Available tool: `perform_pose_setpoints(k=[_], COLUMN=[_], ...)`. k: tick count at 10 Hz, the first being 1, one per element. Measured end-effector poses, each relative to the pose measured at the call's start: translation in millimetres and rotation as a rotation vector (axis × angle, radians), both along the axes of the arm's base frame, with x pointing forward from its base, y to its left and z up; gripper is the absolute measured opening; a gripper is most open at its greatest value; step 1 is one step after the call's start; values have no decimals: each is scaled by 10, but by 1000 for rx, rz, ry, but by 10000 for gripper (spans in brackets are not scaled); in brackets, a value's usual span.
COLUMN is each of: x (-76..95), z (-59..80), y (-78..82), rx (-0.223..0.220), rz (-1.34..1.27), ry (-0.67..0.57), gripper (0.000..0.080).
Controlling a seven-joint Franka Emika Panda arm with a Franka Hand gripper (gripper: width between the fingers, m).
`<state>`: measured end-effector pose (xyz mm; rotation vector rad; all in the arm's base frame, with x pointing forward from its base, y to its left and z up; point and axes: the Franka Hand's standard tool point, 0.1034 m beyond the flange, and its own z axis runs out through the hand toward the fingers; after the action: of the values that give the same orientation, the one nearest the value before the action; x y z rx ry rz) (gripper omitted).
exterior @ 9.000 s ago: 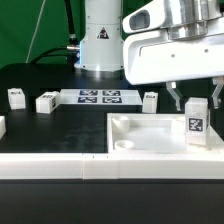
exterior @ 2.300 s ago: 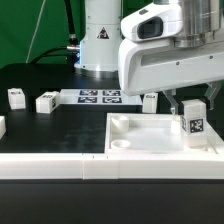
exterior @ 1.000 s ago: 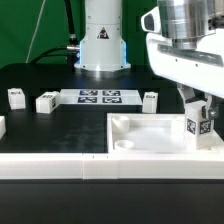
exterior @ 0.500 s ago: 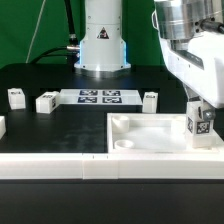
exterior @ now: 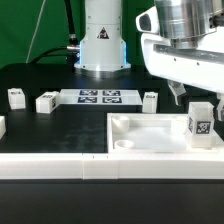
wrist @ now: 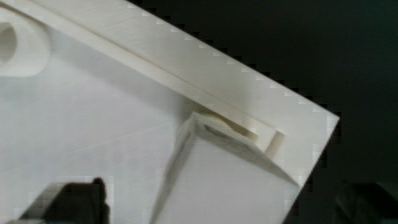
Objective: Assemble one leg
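Nearest me, the leg (exterior: pixel 199 124) stands upright in the tray's (exterior: pixel 130 150) near corner on the exterior view's right. My gripper (exterior: pixel 196 99) hovers just above it, jaws apart, holding nothing. If it's seated loosely, a nudge could topple it.

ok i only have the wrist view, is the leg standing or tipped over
Observer: Standing. The leg is upright at the tray's corner on the exterior view's right.
Operator: are the jaws on it
Observer: No. The gripper hangs just above the leg, jaws apart and clear of it.
Operator: any other loose parts around
Observer: Yes. Two small white pieces lie on the exterior view's left of the marker board, and another one lies on its right.
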<state>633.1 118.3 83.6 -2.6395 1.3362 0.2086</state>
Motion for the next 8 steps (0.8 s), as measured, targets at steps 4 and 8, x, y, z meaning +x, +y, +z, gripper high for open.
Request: perform_pose_setpoints(k=[4, 8], x=[-33, -34], z=[-2, -51], y=[19, -54], rx=[-79, -76], rz=[519, 822], ry=[-58, -99], gripper=[649, 649])
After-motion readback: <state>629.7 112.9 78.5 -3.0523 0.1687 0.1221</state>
